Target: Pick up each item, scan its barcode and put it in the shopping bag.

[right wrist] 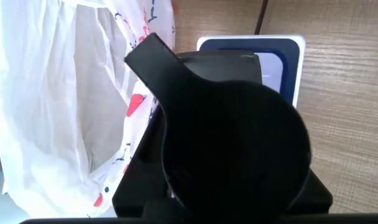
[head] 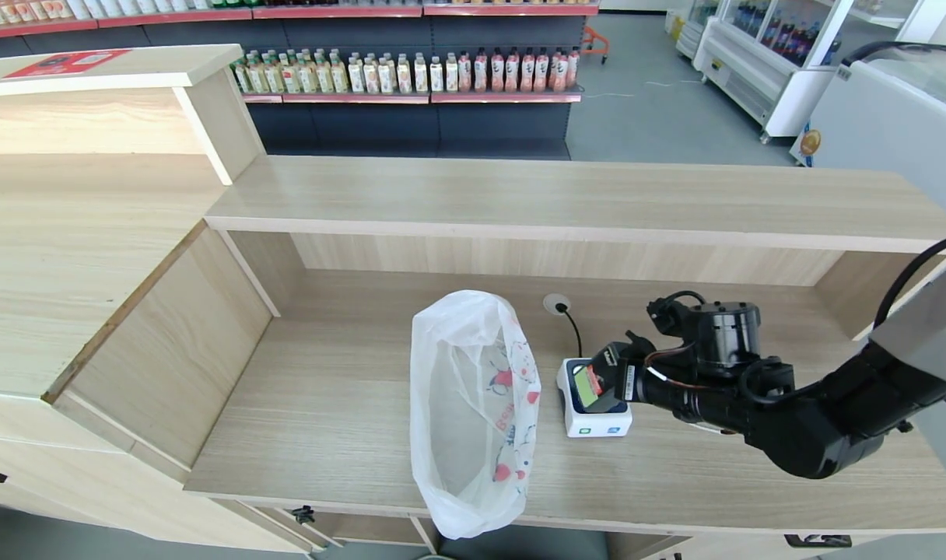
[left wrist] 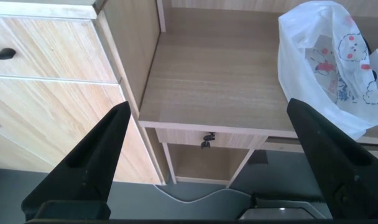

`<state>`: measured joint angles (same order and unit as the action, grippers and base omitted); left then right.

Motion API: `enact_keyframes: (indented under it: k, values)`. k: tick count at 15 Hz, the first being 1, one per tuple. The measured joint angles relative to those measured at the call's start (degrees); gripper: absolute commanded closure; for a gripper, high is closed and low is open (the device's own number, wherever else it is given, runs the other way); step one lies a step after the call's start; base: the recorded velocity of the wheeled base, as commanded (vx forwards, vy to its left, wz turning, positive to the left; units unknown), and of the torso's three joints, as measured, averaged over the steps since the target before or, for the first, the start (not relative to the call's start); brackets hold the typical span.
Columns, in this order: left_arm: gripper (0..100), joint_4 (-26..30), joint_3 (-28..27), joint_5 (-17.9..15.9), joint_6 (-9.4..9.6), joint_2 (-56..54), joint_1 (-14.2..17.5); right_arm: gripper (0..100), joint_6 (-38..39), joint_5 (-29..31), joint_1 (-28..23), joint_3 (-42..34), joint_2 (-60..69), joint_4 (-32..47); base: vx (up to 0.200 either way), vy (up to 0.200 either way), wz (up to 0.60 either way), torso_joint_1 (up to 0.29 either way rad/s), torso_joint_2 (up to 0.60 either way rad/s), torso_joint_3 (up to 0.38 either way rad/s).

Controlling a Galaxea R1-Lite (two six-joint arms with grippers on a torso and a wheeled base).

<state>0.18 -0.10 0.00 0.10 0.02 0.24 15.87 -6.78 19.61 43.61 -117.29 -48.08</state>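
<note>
Left end effector point(left wrist: 207, 109) is seen wide open, empty, off the front edge of the table point(left wrist: 207, 74). At that edge the shopping bag point(head: 473, 412) stands open, seemingly empty. Beside it, an item point(head: 588, 386) is clamped by the right end effector point(head: 601, 381) above the scanner point(head: 593, 420); bagging is left.

Note in your head view: shopping bag point(head: 473, 404) translucent white, red-pink cartoon print; scanner point(head: 597, 424) white, blue-framed face; item point(head: 586, 386) black, with a green and orange-red patch; tabletop point(head: 325, 420) pale wood grain; cable point(head: 574, 330) black.

Bright, even shop light covers the wooden counter point(head: 325, 404), glaring off the shopping bag point(head: 512, 389), with soft shadow under the raised ledge point(head: 582, 194).
</note>
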Motion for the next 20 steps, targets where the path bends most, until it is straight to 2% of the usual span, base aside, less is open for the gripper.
enact_keyframes:
  k: [9, 20]
  values:
    - [0, 0.0, 0.0, 0.0, 0.0, 0.0, 0.0, 100, -0.1, 0.1, 1.2, 5.4, -5.9, -1.7, 0.0, 0.0, 0.0, 0.0, 0.0, 0.0]
    - [0, 0.0, 0.0, 0.0, 0.0, 0.0, 0.0, 100, -0.9, 0.6, 0.7, 5.0, -2.3, -0.9, 0.0, 0.0, 0.0, 0.0, 0.0, 0.0]
